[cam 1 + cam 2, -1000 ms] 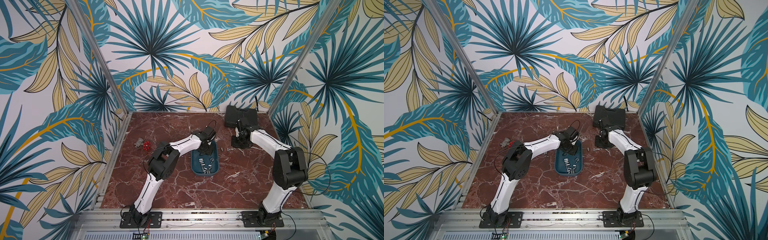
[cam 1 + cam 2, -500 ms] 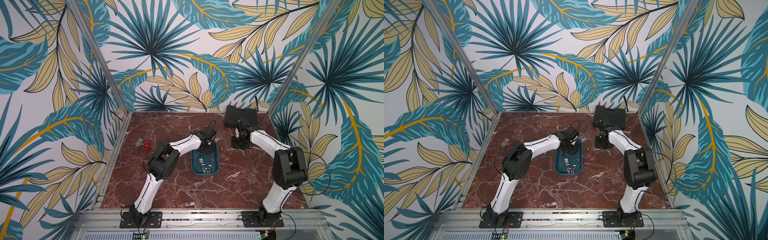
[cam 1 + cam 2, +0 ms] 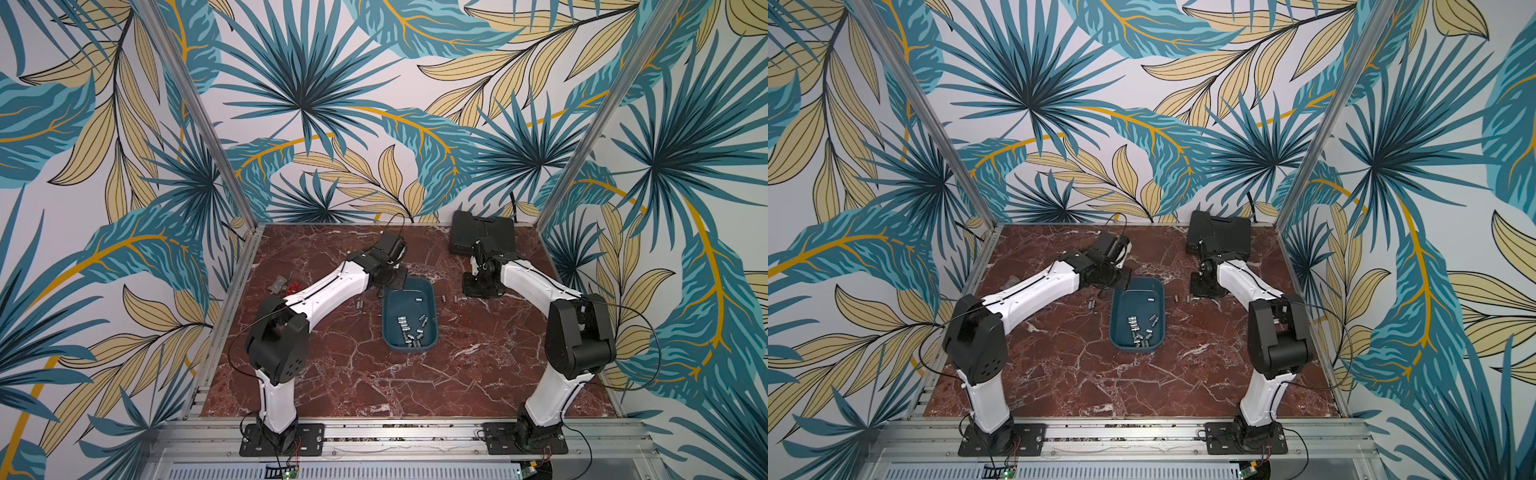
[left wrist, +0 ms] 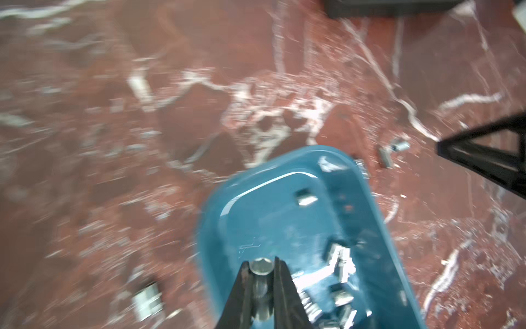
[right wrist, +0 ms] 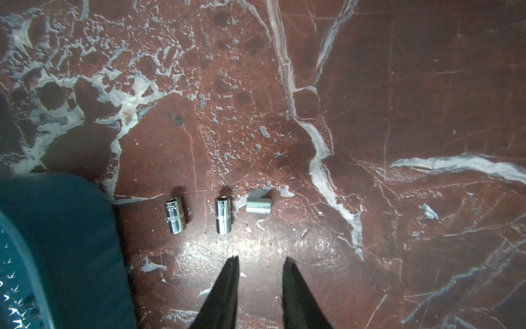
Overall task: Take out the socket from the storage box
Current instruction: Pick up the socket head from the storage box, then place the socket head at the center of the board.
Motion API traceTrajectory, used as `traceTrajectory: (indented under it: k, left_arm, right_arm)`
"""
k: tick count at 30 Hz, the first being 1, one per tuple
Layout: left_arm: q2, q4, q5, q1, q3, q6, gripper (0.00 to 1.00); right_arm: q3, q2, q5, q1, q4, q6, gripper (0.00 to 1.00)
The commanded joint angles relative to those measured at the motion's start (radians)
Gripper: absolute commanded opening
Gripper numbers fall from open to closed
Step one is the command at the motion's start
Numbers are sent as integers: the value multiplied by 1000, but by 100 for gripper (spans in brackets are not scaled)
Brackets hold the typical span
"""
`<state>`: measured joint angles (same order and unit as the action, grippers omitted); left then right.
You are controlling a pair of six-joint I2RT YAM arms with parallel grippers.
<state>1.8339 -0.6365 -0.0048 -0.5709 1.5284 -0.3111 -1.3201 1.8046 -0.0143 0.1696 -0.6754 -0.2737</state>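
Observation:
The teal storage box (image 3: pixel 405 301) (image 3: pixel 1133 301) lies mid-table with several chrome sockets (image 3: pixel 409 328) heaped at its near end. My left gripper (image 3: pixel 392 276) (image 3: pixel 1119 280) hangs over the box's far left corner. In the left wrist view this gripper (image 4: pixel 261 261) is shut on one upright socket (image 4: pixel 261 267), above the box floor (image 4: pixel 270 216). My right gripper (image 3: pixel 478 286) (image 5: pixel 260 258) stands open over bare table to the right of the box, holding nothing. Three sockets (image 5: pixel 175 215) (image 5: pixel 223 216) (image 5: pixel 258 205) lie just ahead of its tips, beside the box rim (image 5: pixel 57 228).
A black tool case (image 3: pixel 482 230) (image 3: pixel 1219 232) sits at the back right, behind the right arm. One loose socket (image 3: pixel 360 304) lies on the table left of the box. A small red and grey part (image 3: pixel 286 286) rests near the left wall.
My right arm stands almost where it was a second ago, but the left has moved back and to the left. The left jaws have drawn in slightly tighter on the socket.

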Motion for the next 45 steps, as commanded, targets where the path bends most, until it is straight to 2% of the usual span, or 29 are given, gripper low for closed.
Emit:
traceTrajectory:
  k: [1, 6, 9, 18, 26, 45]
  left_arm:
    - [-26, -3, -6, 97, -135, -17, 11]
    - [-24, 8, 14, 196, -230, -13, 11]
    - [-7, 39, 26, 223, -267, -19, 11]
    - [67, 49, 28, 246, -273, -15, 12]
    - [72, 54, 34, 261, -292, -5, 12]
    - [80, 76, 54, 261, -323, -6, 22]
  right_arm:
    - [12, -19, 20, -4, 13, -3, 29]
    - [13, -14, 34, -2, 17, -9, 29]
    - [23, -20, 34, -2, 20, -13, 29]
    - [37, -30, 30, -2, 18, -11, 29]
    - [36, -36, 25, -2, 14, -11, 29]
    - [30, -41, 31, -2, 5, -9, 29]
